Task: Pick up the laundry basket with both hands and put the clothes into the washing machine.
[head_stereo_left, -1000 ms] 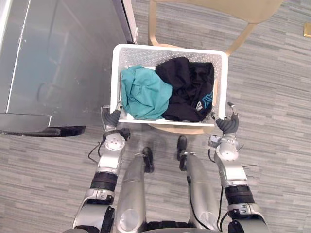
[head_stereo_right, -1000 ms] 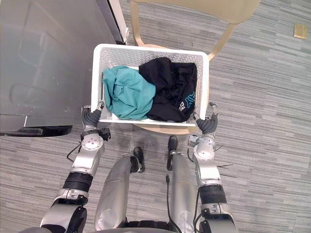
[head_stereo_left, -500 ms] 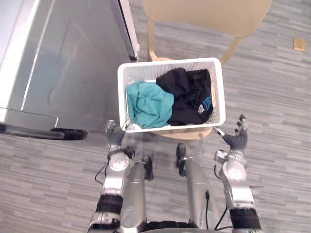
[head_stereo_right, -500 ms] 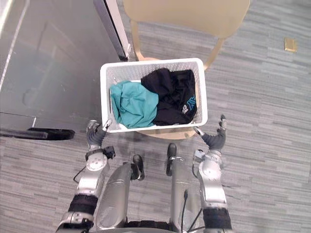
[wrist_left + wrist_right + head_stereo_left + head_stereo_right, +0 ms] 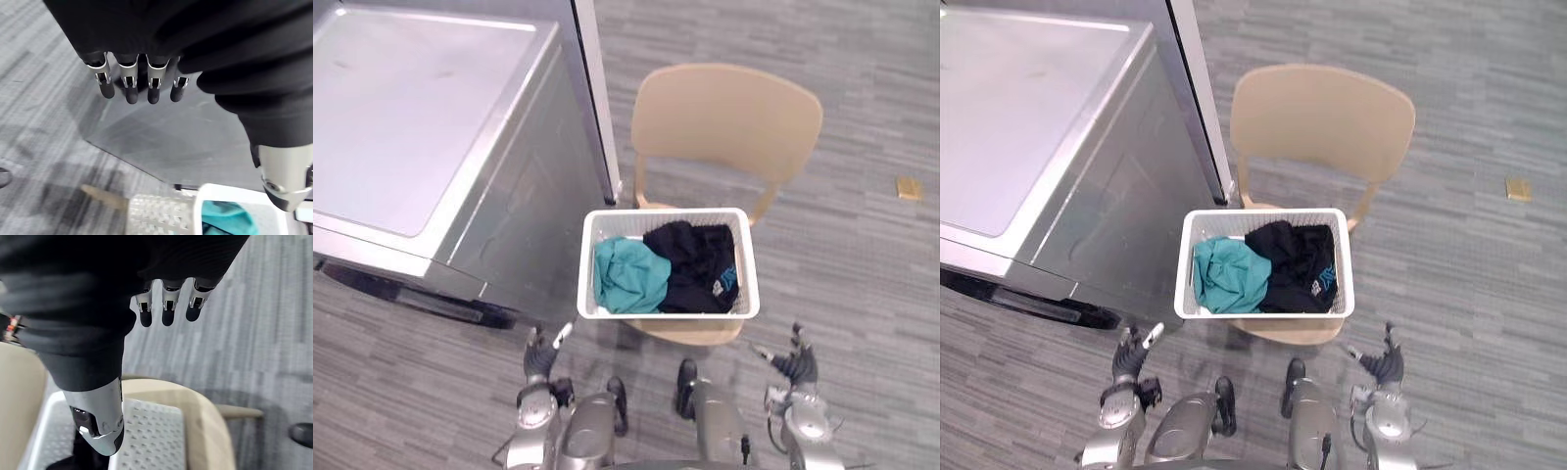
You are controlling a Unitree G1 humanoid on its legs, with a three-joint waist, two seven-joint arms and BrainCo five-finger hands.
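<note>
The white perforated laundry basket (image 5: 666, 315) rests on the seat of a tan chair (image 5: 724, 122). Inside lie a teal garment (image 5: 628, 276) on the left and a black garment (image 5: 695, 266) on the right. My left hand (image 5: 539, 354) is below the basket's near left corner, apart from it, fingers (image 5: 128, 83) straight. Off the near right corner is my right hand (image 5: 793, 364), also clear of the rim, with straight fingers (image 5: 166, 308). Both hands are open and hold nothing. The basket's corner (image 5: 161, 215) shows past the left hand.
The silver washing machine (image 5: 421, 127) stands to the left of the chair, with a dark edge (image 5: 431, 299) low at its front. A small tan piece (image 5: 909, 187) lies on the grey striped floor at the far right.
The camera has risen and pulled back. Both hands have come away from the basket's near corners and now sit lower, apart from it. The basket stays on the chair.
</note>
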